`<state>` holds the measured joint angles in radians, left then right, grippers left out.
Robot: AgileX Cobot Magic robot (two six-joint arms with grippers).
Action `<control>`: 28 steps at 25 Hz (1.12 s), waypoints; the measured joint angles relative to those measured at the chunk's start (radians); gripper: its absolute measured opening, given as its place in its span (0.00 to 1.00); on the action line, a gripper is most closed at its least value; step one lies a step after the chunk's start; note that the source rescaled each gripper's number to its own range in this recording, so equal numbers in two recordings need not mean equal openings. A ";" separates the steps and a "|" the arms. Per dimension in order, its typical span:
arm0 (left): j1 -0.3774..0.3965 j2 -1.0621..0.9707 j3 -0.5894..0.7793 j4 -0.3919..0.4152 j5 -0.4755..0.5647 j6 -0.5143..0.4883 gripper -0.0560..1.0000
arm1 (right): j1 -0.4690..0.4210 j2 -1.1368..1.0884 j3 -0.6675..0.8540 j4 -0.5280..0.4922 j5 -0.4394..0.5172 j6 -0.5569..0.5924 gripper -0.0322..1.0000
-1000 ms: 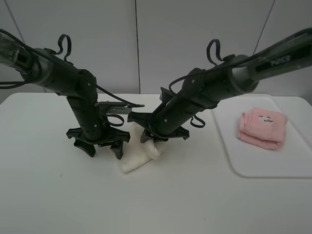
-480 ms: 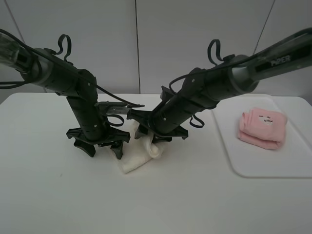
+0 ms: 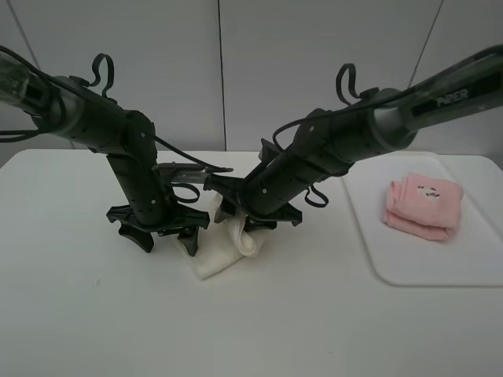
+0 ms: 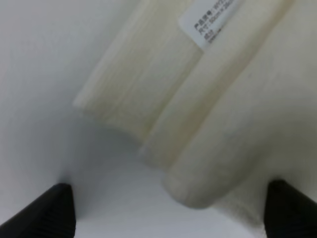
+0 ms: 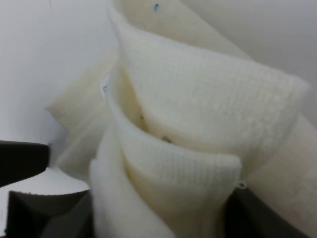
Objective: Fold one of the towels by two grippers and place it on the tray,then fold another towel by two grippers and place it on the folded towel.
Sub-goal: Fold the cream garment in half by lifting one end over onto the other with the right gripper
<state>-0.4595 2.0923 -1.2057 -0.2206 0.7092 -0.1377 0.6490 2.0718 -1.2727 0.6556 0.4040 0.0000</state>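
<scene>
The cream-white towel (image 3: 218,258) lies partly folded on the table between the two grippers, one end raised in a loose loop (image 5: 183,134). My right gripper (image 3: 250,223) stands over that loop, its jaws apart on either side of the cloth (image 5: 158,218). My left gripper (image 3: 163,239) is wide open just left of the towel, low at the table, with the towel's edge and its white label (image 4: 210,22) ahead of its fingertips (image 4: 49,210). The pink towel (image 3: 422,206) sits folded on the white tray (image 3: 440,271) at the right.
The white tabletop (image 3: 94,314) extends in front of and left of the arms. The tray lies against the table's right edge, well clear of both grippers. A pale wall stands behind.
My right gripper's jaws have parted around the cream-white towel's raised fold, and the arm has barely shifted. The fold stands looser. The left arm has not moved.
</scene>
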 joint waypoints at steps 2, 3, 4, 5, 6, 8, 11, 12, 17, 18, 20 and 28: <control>0.000 -0.024 0.000 0.001 0.011 0.000 0.94 | 0.000 0.000 0.000 0.000 0.000 0.000 0.48; 0.000 -0.038 0.000 0.002 0.022 0.000 0.94 | 0.000 0.000 0.000 0.000 0.000 0.000 0.48; 0.000 -0.051 0.000 0.004 0.034 0.000 0.94 | 0.000 0.000 0.000 0.000 0.000 0.000 0.48; 0.000 -0.060 0.000 0.006 0.047 0.000 0.94 | 0.000 0.000 0.000 0.000 0.000 0.000 0.48; 0.000 -0.070 0.000 0.008 0.060 0.000 0.94 | 0.000 0.000 0.000 0.000 0.000 0.000 0.48; 0.000 -0.093 0.000 0.018 0.081 -0.005 0.94 | 0.000 0.000 0.000 0.000 0.000 0.000 0.48; 0.000 -0.127 0.000 0.062 0.108 -0.037 0.94 | 0.000 0.000 0.000 0.000 0.000 0.000 0.48; 0.000 -0.136 0.000 0.081 0.115 -0.049 0.94 | 0.000 0.000 0.000 0.000 0.000 0.000 0.48; 0.000 -0.204 0.000 0.198 0.142 -0.144 0.94 | 0.000 -0.022 0.000 0.000 0.000 0.000 0.48; 0.000 -0.220 0.000 0.221 0.146 -0.160 0.94 | 0.000 -0.023 0.000 0.000 0.000 0.000 0.48; 0.000 -0.249 0.000 0.265 0.155 -0.195 0.94 | 0.000 -0.023 0.000 0.000 0.001 0.000 0.48; 0.000 -0.327 0.000 0.309 0.184 -0.222 0.94 | 0.009 -0.023 0.000 0.000 0.008 0.000 0.48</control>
<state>-0.4595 1.7648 -1.2057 0.0888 0.8934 -0.3593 0.6577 2.0489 -1.2727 0.6559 0.4117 0.0000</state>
